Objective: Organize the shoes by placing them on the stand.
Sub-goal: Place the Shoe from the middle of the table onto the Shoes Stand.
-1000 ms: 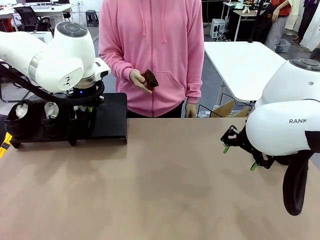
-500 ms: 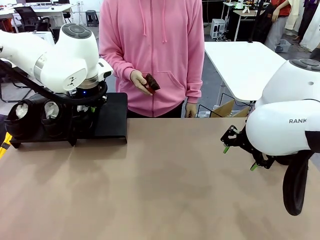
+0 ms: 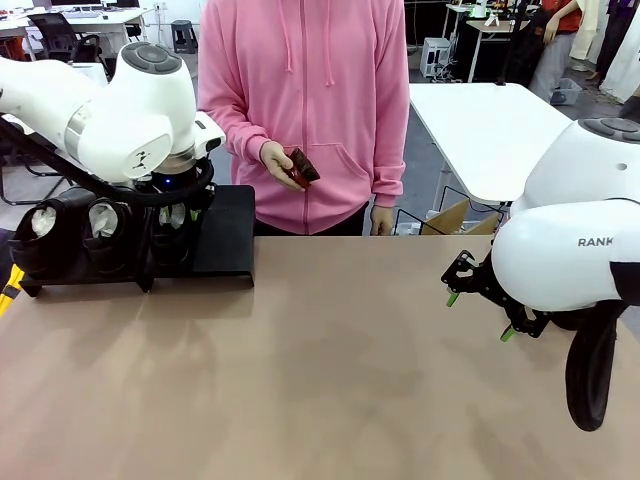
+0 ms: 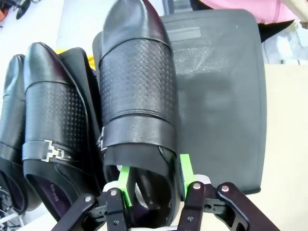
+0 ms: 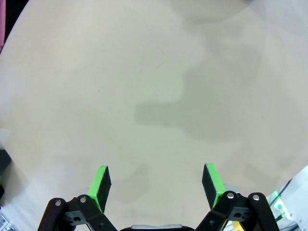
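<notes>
Counted: three black shoes on the stand (image 3: pixel 225 235), left side of the front frame — far-left shoe (image 3: pixel 40 240), middle shoe (image 3: pixel 100 235), third shoe (image 3: pixel 172 235) under the arm.
Same three from the left wrist: (image 4: pixel 9 139), (image 4: pixel 50 139), (image 4: pixel 137 110) (leftmost cut off by the frame edge).
One stand; unit count not readable, arm in the way.
Two white arms, two grippers: left gripper (image 4: pixel 151 185), right gripper (image 3: pixel 482 305), also (image 5: pixel 156 185).
One person in a pink hoodie (image 3: pixel 310 100), upper centre.
One small dark object (image 3: pixel 301 163) in one hand (image 3: pixel 278 160).
One brown table (image 3: pixel 330 380).
</notes>
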### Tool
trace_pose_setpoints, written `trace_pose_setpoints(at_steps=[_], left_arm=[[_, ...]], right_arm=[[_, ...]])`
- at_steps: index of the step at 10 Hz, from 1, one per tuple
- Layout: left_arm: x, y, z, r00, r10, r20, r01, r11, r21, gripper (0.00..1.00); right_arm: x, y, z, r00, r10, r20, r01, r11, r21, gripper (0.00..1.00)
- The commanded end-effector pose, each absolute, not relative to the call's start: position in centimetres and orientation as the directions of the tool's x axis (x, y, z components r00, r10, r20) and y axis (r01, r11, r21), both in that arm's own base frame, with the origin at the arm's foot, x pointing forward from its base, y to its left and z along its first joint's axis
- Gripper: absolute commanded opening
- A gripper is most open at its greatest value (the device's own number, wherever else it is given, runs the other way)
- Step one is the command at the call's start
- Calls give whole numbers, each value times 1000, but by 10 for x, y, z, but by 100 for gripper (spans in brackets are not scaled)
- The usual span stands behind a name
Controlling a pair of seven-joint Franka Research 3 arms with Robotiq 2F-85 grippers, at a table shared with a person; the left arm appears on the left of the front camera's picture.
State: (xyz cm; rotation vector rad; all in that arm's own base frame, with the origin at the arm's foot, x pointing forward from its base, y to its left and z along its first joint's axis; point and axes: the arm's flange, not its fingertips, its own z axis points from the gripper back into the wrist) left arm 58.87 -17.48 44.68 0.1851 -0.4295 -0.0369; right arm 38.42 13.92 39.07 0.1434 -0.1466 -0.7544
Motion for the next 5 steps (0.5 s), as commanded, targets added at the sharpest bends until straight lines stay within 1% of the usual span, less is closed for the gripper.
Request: trace_pose_setpoints(at_steps=[1, 2, 5], left_arm=[[572, -174, 455, 889, -28, 456, -61, 982, 180, 50], [589, -175, 447, 909, -75, 411, -3, 983, 186, 50], [589, -175, 447, 909, -75, 411, -3, 983, 186, 50]], right_arm=[[384, 140, 392, 724, -685, 85, 664, 724, 184, 100], [384, 140, 392, 724, -685, 85, 664, 724, 184, 100], [384, 140, 392, 724, -685, 85, 664, 724, 184, 100]])
